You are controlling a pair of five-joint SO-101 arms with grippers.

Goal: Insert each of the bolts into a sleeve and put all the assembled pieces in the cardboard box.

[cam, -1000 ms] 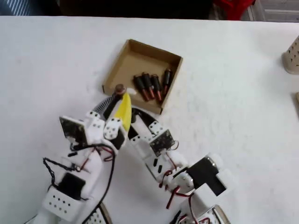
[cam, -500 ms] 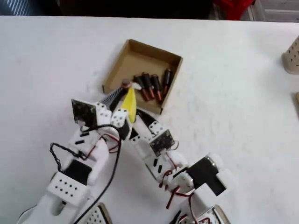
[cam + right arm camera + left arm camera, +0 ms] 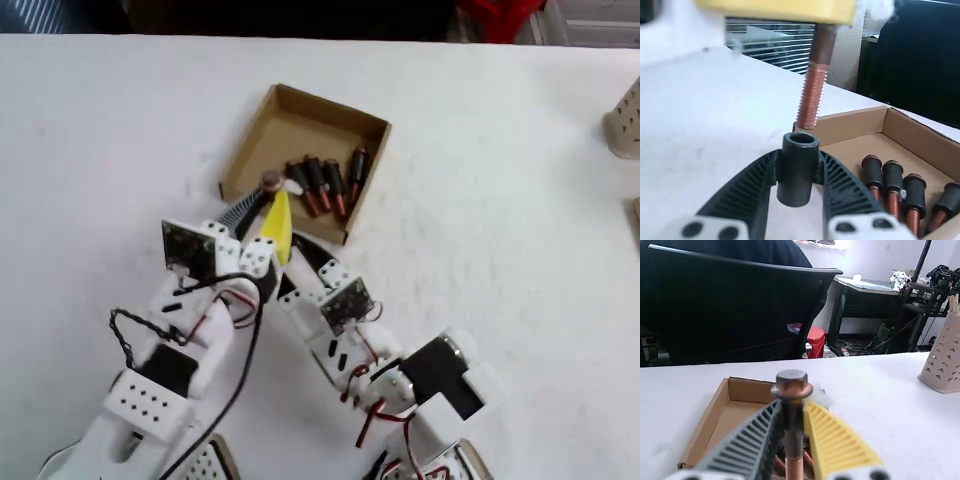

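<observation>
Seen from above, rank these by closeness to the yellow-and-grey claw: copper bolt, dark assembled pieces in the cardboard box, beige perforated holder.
From the left gripper:
1. Copper bolt, clamped between its fingers.
2. Assembled pieces, beside it in the cardboard box.
3. Beige perforated holder, far off at the table's right side.

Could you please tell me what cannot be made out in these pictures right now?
Left wrist view: the bottom edge cuts off the threaded end of the copper-coloured hex-head bolt held in the left claw.
High view: the left claw covers the black cylindrical sleeve held in the right claw.
Right wrist view: the left claw hides the bolt's head.
</observation>
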